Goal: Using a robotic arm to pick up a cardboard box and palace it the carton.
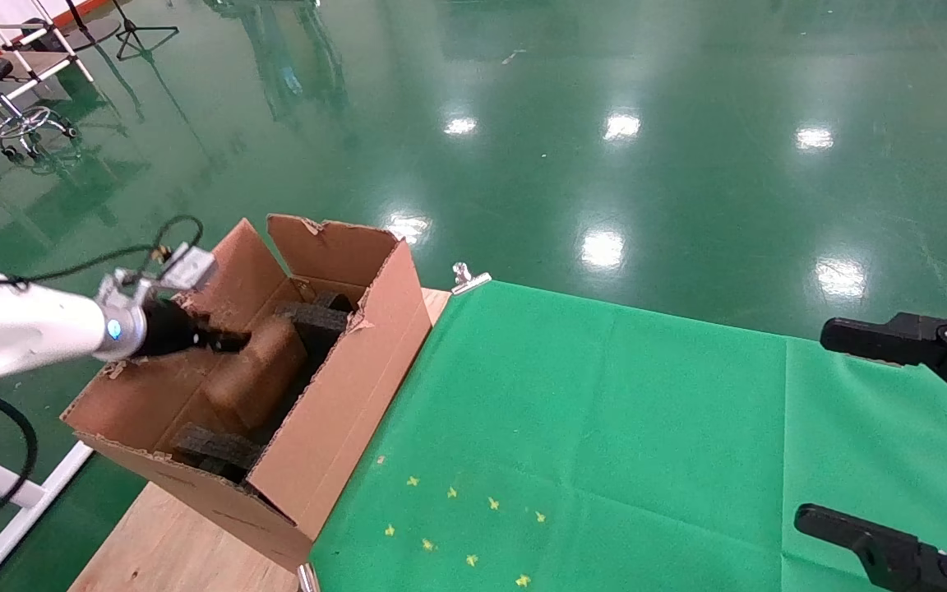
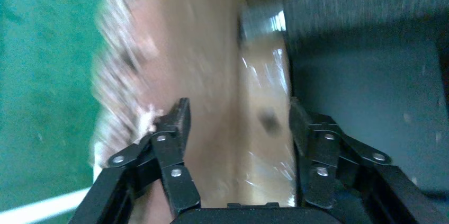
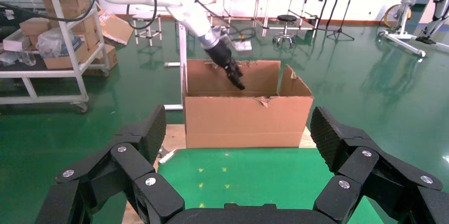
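cardboard box (image 1: 256,374) in carton (image 1: 342,386), left hand (image 1: 223,339) open above it

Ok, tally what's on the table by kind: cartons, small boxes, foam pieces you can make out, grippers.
Carton: 1
Small cardboard box, inside it: 1
Black foam pieces visible: 2
Grippers, left gripper and right gripper: 2
Total: 6

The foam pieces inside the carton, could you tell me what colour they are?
Black; the foam pieces show best in the head view.

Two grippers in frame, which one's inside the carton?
The left gripper, reaching over the carton wall by the cardboard box. The right gripper hangs open over the green cloth.
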Robot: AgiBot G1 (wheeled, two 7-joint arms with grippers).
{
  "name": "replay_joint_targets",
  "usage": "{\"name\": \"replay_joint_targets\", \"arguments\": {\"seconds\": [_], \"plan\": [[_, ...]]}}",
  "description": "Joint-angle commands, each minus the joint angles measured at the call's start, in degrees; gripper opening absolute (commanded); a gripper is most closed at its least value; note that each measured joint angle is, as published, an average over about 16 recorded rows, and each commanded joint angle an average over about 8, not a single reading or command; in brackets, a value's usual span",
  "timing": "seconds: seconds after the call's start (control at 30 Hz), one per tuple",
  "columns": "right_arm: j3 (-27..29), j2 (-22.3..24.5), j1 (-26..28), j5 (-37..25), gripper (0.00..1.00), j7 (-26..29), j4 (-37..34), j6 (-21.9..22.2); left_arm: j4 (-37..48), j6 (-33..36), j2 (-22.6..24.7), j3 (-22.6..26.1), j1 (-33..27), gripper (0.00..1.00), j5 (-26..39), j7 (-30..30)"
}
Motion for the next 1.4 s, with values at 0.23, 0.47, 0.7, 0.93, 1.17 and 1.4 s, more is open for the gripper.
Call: {"name": "replay_joint_targets", "arguments": {"seconds": [0.23, 0.47, 0.7, 0.93, 1.17, 1.4], "plan": [[0.0, 0.0, 0.0, 0.0, 1.0, 0.0, 0.0, 0.0, -7.43, 6.39, -4.42, -2.77, -1.85, 1.0, -4.44, 3.48], [0.0, 0.01, -0.01, 0.02, 1.0, -0.01, -0.02, 0.02, -13.14, 11.73, -7.24, -4.56, -2.13, 1.0, -7.61, 5.3], [0.0, 0.01, -0.01, 0.02, 1.0, -0.01, -0.02, 0.02, -13.54, 11.97, -7.19, -4.64, -1.68, 1.0, -8.2, 5.31], [0.0, 0.01, -0.01, 0.03, 1.0, -0.01, -0.02, 0.02, -18.83, 15.07, -7.68, -5.93, 1.45, 1.0, -13.46, 5.83], [-0.01, 0.01, 0.0, 0.03, 1.0, -0.01, -0.03, 0.02, -25.47, 18.96, -8.28, -7.54, 5.41, 1.0, -20.06, 6.49], [-0.01, 0.01, 0.0, 0.03, 1.0, -0.02, -0.03, 0.02, -32.1, 22.84, -8.88, -9.15, 9.35, 1.0, -26.64, 7.14]]}}
